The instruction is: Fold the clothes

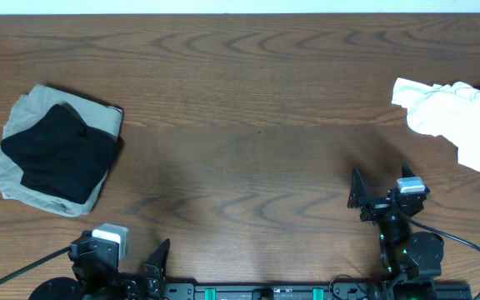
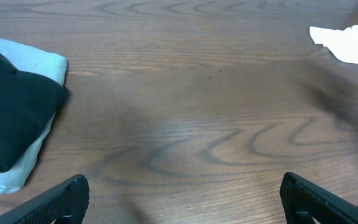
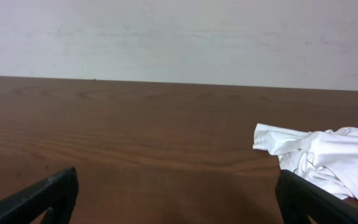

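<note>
A folded black garment (image 1: 58, 152) lies on top of a folded grey-beige garment (image 1: 98, 195) at the table's left side; both also show in the left wrist view, black (image 2: 11, 115) on grey-beige (image 2: 42, 65). A crumpled white garment (image 1: 457, 123) lies at the right edge, with a bit of dark fabric at its far corner; it also shows in the right wrist view (image 3: 328, 155) and the left wrist view (image 2: 347, 42). My left gripper (image 1: 136, 265) is open and empty at the front left. My right gripper (image 1: 380, 190) is open and empty at the front right.
The brown wooden table (image 1: 248, 108) stretches between the two piles. A pale wall (image 3: 179, 37) stands behind its far edge. Cables run from the cameras on both grippers out towards the sides.
</note>
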Robot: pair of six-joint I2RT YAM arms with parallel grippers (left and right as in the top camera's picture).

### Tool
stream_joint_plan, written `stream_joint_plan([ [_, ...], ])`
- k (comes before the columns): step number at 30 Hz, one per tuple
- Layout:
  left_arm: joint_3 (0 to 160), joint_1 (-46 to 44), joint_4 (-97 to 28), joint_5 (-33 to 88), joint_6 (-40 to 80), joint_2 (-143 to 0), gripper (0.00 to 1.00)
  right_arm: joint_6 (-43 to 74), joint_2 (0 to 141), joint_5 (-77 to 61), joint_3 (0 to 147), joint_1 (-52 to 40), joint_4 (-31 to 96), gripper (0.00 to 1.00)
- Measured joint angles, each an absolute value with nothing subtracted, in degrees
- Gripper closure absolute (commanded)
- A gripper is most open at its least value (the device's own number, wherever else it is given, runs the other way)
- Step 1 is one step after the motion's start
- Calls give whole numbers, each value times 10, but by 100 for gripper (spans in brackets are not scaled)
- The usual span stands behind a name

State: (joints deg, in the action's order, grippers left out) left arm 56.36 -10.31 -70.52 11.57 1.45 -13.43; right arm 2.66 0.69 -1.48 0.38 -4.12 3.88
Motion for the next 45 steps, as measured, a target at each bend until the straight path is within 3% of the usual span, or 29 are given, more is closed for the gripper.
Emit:
stream_joint_plan([
  [7,564,-91,-705,116,15,-134,2,27,7,-15,4,-41,39,1],
  [14,563,40,-705,115,15,-133,2,27,7,-15,4,-41,39,1],
  [18,550,59,-677,111,14,-133,2,27,7,-15,4,-41,39,1],
  [27,409,54,-545,101,12,-118,2,27,7,-15,4,-41,39,1],
  [36,213,36,-392,101,13,-8,2,27,7,-14,4,-41,39,1],
  [45,86,20,-105,101,13,-6,2,27,7,-14,4,-41,40,1],
])
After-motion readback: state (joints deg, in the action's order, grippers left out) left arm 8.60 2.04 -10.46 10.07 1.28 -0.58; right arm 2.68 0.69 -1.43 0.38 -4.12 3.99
